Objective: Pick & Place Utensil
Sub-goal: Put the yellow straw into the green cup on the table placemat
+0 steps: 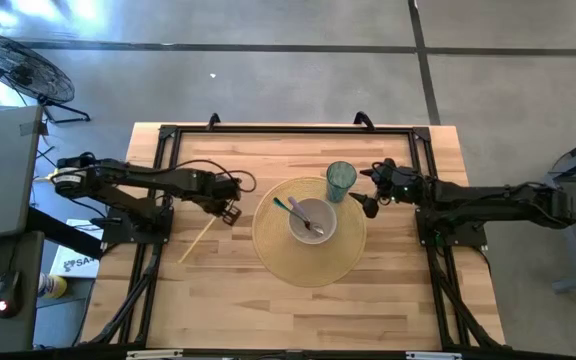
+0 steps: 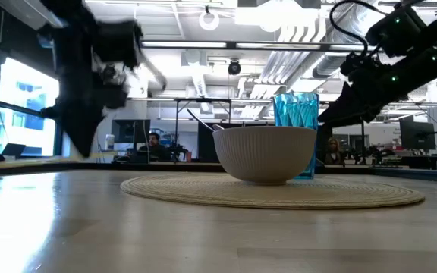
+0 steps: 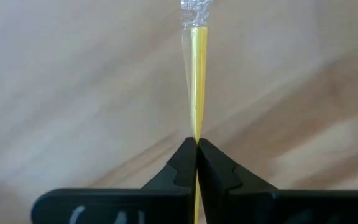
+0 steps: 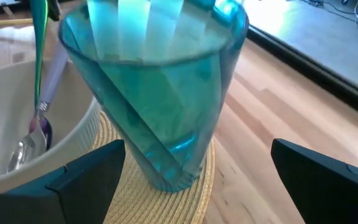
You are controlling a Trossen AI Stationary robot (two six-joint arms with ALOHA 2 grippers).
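My left gripper (image 1: 232,213) is sitting left of center in the high view, fingers (image 3: 185,163) pinched fully together on a thin yellow drinking straw in a clear wrapper. In the left wrist view the straw (image 3: 197,74) is running straight up the frame from between my fingertips. In the high view its long axis is lying diagonal, pointing from my claw toward the lower left over the wooden table (image 1: 218,300). My right gripper (image 1: 365,190) is hanging wide open just right of the teal cup (image 1: 341,179), holding nothing. The cup is standing beside the white bowl (image 1: 312,222) on the round woven mat (image 1: 268,250); two utensils are resting in the bowl.
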